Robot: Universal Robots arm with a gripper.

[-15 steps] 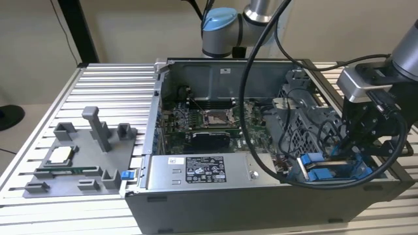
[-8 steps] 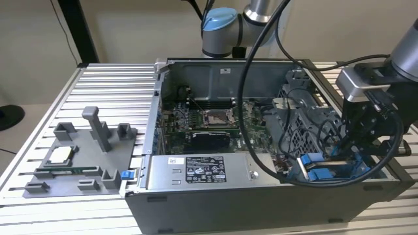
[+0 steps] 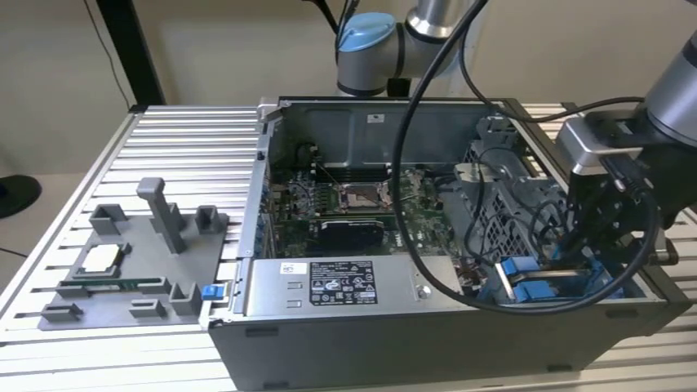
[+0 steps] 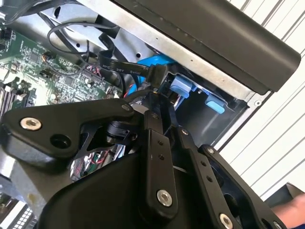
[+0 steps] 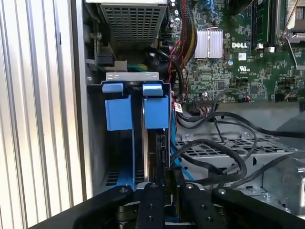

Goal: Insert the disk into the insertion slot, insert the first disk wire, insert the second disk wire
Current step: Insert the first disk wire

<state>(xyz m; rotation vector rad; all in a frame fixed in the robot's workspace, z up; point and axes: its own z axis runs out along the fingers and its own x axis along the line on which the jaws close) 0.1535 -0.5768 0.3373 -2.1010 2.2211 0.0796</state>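
Observation:
The disk (image 5: 146, 152) stands on edge inside the insertion slot (image 5: 95, 143), with its blue carrier (image 5: 156, 112) and blue clips (image 4: 183, 86) showing at the case's corner. In the exterior view my gripper (image 3: 577, 261) reaches down into that bay (image 3: 534, 286) at the case's right front. Both wrist views show the black fingers (image 4: 155, 129) drawn close together at the disk's end. A black connector on a flat black disk wire (image 4: 155, 75) sits right at the tips of my gripper (image 4: 159, 95), and my gripper (image 5: 167, 183) looks shut on it.
Loose black cables (image 5: 224, 152) loop over the perforated metal cage beside the bay. The green motherboard (image 3: 348, 204) fills the case's middle, and the grey labelled power-supply box (image 3: 326, 286) lies along its front. A grey parts fixture (image 3: 130, 261) sits on the slatted table at the exterior view's left.

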